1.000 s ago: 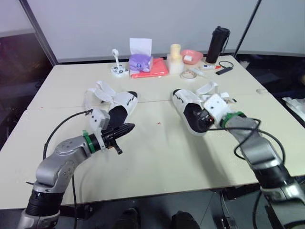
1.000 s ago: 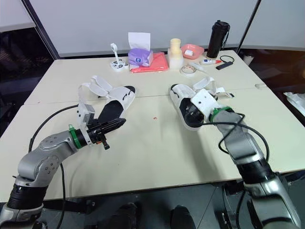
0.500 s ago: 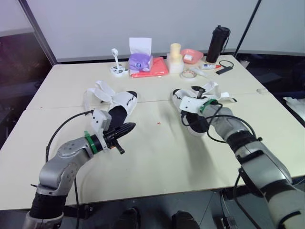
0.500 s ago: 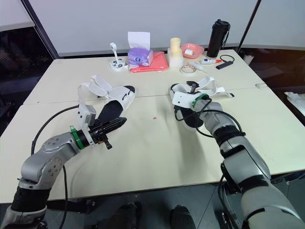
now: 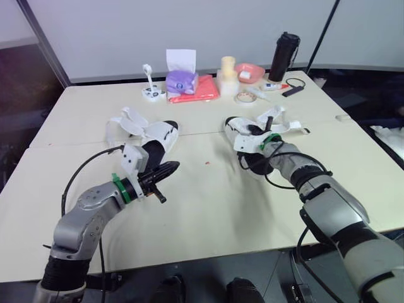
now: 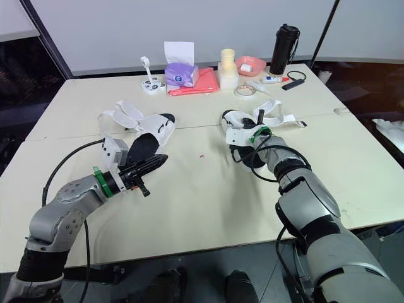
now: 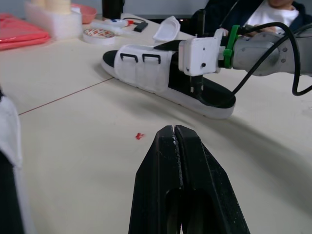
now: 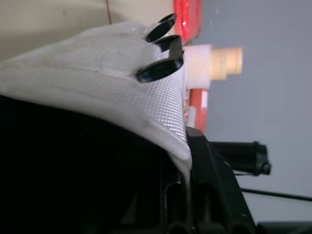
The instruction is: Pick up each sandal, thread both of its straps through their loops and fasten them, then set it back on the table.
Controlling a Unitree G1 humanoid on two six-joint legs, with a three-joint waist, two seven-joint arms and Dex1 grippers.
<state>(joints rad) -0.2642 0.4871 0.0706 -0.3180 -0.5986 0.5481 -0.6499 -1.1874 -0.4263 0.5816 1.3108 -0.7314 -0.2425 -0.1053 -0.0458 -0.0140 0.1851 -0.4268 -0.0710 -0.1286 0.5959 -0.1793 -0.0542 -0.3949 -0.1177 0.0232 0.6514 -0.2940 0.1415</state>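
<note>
Two white sandals with black footbeds lie on the table. The right sandal (image 5: 257, 165) has its loose straps (image 5: 285, 124) spread out on its far side. My right gripper (image 7: 171, 48) is shut on the edge of that sandal's white upper (image 8: 122, 92), just below its black loops (image 8: 161, 68). The left sandal (image 5: 159, 137) rests with its straps (image 5: 126, 120) open. Just in front of its heel, my left gripper (image 5: 165, 169) hovers shut and holds nothing.
Along the back edge stand a purple tissue box (image 5: 180, 79), a red cloth (image 5: 197, 95), cream foam blocks (image 5: 227, 77), a pink bowl (image 5: 251, 72), a tape roll (image 5: 243, 98) and a black bottle (image 5: 282, 55). A small red speck (image 5: 206, 163) lies between the sandals.
My right gripper moved from the right sandal's heel side to its upper and shut on the white fabric. The left arm has stayed in place.
</note>
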